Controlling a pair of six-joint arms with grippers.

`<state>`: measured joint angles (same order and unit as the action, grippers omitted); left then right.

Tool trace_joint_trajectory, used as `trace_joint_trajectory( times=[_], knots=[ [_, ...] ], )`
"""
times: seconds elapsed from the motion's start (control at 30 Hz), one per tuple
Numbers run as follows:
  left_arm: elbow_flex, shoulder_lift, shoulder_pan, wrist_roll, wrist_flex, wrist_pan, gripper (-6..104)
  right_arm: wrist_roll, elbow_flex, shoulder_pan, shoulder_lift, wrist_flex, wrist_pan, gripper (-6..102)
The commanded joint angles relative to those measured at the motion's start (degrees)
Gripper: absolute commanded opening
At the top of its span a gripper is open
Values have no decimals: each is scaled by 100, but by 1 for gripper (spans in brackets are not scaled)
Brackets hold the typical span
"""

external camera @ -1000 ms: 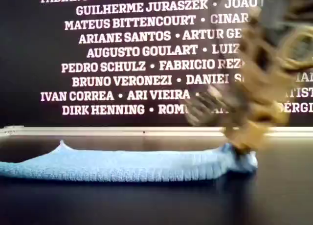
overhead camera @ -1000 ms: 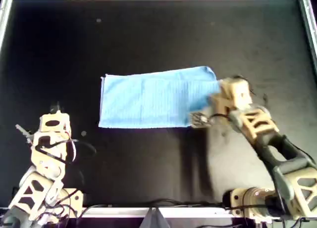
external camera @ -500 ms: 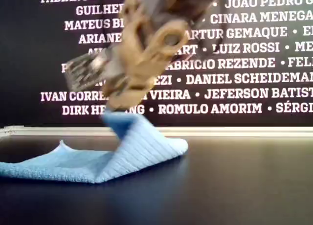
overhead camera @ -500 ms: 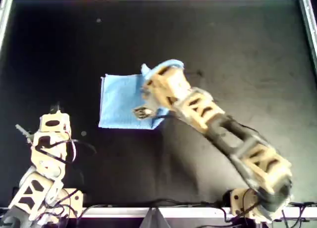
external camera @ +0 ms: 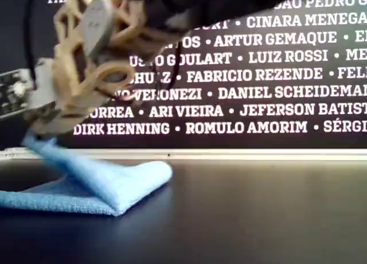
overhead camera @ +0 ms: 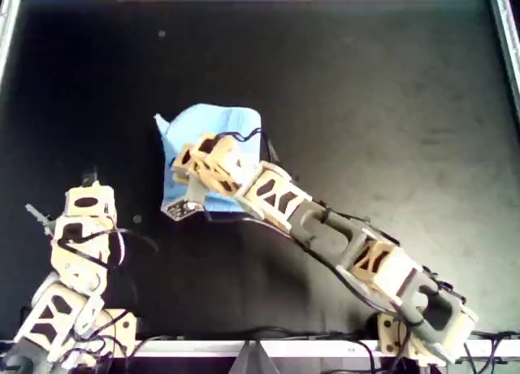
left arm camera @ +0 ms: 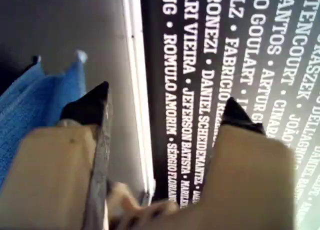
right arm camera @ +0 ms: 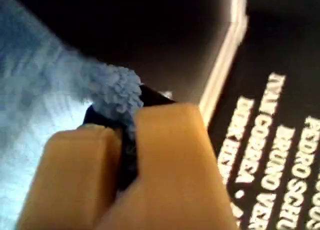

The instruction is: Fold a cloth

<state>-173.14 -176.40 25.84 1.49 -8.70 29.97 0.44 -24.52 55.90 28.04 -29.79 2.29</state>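
My right gripper (right arm camera: 127,125) is clamped on a bunched edge of the thin light blue woven cloth (overhead camera: 213,126) — a tuft of fabric sticks out past my closed fingertips. In the overhead view my right arm stretches from the near right corner across the black tabletop (overhead camera: 390,106) to the cloth, which lies left of centre, and the gripper (overhead camera: 188,158) sits over the cloth's left part. In the exterior view the held edge is lifted off the tabletop at the exterior view's left, and the cloth (external camera: 109,183) slopes down from it to a rounded fold, doubled over the layer lying flat underneath.

My left gripper (left arm camera: 165,102) stands wide apart, with nothing between its black tips — the cloth shows beyond one of them. That arm rests at the overhead view's near left corner, gripper (overhead camera: 89,197) well apart from the cloth.
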Motion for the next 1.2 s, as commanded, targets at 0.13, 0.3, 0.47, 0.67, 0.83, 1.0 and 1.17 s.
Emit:
trace_joint_trajectory(
  times=[0.13, 0.3, 0.47, 0.67, 0.83, 1.0, 1.17],
  knots=[
    [70, -62, 35, 26, 35, 53, 78, 35, 413, 26, 272, 44, 18, 39],
    [70, -62, 26, 26, 35, 62, 78, 35, 413, -26, 562, -229, 18, 51],
    [70, -62, 18, 26, 35, 62, 78, -35, 422, -44, 1055, -1424, 53, 48],
    [70, -62, 18, 26, 35, 62, 78, -62, 422, -615, 2030, -3129, 105, 32],
    [70, -62, 18, 26, 35, 62, 78, -70, 422, -1248, 2839, -4430, 123, 15],
    [70, -62, 18, 26, 35, 62, 78, 18, 404, -1811, 3357, -5660, 123, 3],
    [70, -62, 18, 26, 35, 62, 78, 26, 387, -2347, 3850, -6003, 105, 1]
  ],
)
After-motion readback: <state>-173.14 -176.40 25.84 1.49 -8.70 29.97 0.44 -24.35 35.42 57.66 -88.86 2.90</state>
